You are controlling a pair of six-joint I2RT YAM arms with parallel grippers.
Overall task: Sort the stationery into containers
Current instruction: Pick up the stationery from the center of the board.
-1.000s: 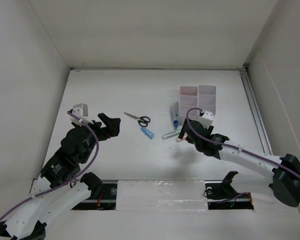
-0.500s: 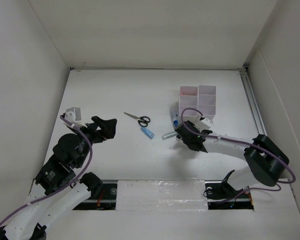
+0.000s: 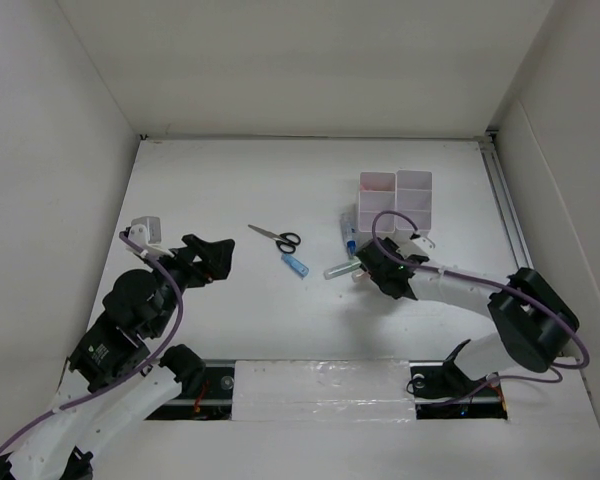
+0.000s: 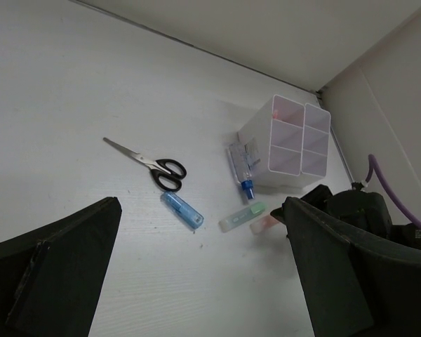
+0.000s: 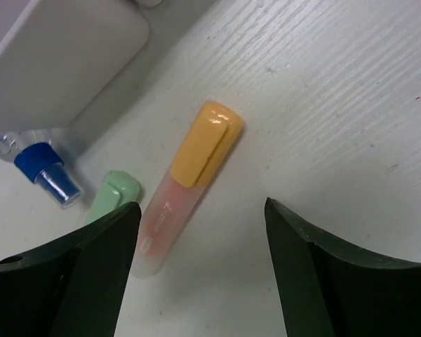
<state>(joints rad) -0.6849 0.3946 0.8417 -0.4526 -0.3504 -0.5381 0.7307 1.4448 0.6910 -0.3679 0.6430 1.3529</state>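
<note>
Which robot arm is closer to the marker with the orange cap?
Right. The right arm's fingers sit one on each side of the orange-capped marker, not closed on it. The left arm's fingers are far away, on the other side of the scissors.

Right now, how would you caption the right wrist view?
Open right hand straddling an orange-capped marker, green marker beside it.

This was a robotics lab test cell. A bare white tabletop (image 3: 230, 190) sat boxed in by plain white panels (image 3: 310, 70) at the back and on both sides. The left arm (image 3: 130, 310) and right arm (image 3: 460, 290) were bolted at its near edge, with purple cables (image 3: 180, 290) looping off them and a taped strip (image 3: 320, 385) between their bases. A metal rail (image 3: 510, 215) ran along the right side. Scissors (image 3: 276, 237) and a white organiser (image 3: 395, 200) lay on the surface.
</note>
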